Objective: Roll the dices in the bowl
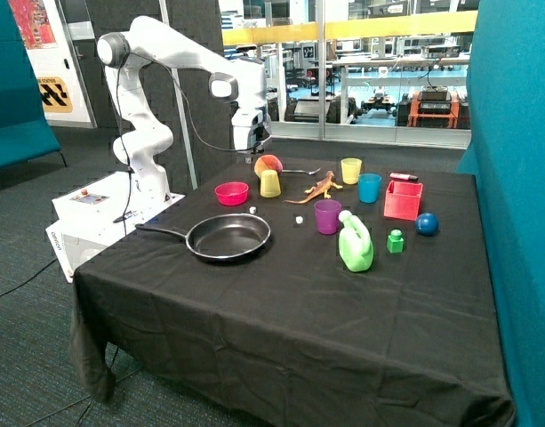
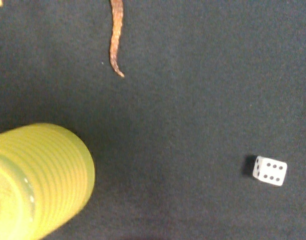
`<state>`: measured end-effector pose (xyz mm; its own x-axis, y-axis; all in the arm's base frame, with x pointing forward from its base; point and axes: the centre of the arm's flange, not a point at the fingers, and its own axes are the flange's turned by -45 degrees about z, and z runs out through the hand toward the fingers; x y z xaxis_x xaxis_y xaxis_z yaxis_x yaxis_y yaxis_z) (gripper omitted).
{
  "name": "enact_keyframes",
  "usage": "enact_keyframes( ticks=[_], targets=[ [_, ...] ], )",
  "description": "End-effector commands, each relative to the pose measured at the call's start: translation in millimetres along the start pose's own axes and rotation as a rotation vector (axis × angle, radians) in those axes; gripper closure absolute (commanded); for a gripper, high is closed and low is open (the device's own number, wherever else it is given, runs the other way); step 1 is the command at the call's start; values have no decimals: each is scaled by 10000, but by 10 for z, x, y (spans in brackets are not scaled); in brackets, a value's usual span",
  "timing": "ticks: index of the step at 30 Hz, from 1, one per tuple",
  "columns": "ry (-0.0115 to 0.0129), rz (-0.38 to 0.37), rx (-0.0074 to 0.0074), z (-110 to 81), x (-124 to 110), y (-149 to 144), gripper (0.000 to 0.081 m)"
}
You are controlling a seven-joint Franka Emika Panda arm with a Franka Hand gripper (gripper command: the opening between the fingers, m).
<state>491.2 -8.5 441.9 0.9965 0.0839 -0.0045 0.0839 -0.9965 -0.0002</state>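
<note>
**Dice on the cloth, bowl empty, arm poised above**

The pincer (image 1: 252, 142) hangs high over the far side of the black table (image 1: 281, 311), and whether its fingers are wide or narrow cannot be told; they don't show in the wrist view at all. Just below it stands the upturned yellow cup (image 1: 270, 183), ridged and close in the wrist view (image 2: 38, 182), with an orange ball (image 1: 267, 164) touching behind it. Beside the cup, below the pincer and a little toward the arm's base, sits the pink bowl (image 1: 232, 192), nothing visible in it. The dices lie out on the cloth: one (image 1: 252, 210) nearer the camera than the pincer, between bowl and black frying pan (image 1: 228, 237), the other (image 1: 299, 219) near the purple cup (image 1: 327, 216). The wrist view catches a single die (image 2: 270, 170) and the tail tip of the orange toy lizard (image 2: 116, 37).
</note>
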Motion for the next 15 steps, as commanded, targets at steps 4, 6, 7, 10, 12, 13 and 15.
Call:
enact_keyframes(
  ticks=[4, 6, 7, 10, 12, 13, 15],
  targets=[
    [45, -139, -2, 165, -133, 100, 754],
    [45, -149, -2, 179, -89, 111, 752],
    [45, -147, -2, 181, -59, 116, 752],
    [45, -132, -2, 171, 83, 140, 745],
    [45, -152, -2, 162, 176, 154, 737],
    [45, -164, -2, 158, 218, 160, 733],
    [45, -217, -2, 154, 304, 171, 727]
  ],
)
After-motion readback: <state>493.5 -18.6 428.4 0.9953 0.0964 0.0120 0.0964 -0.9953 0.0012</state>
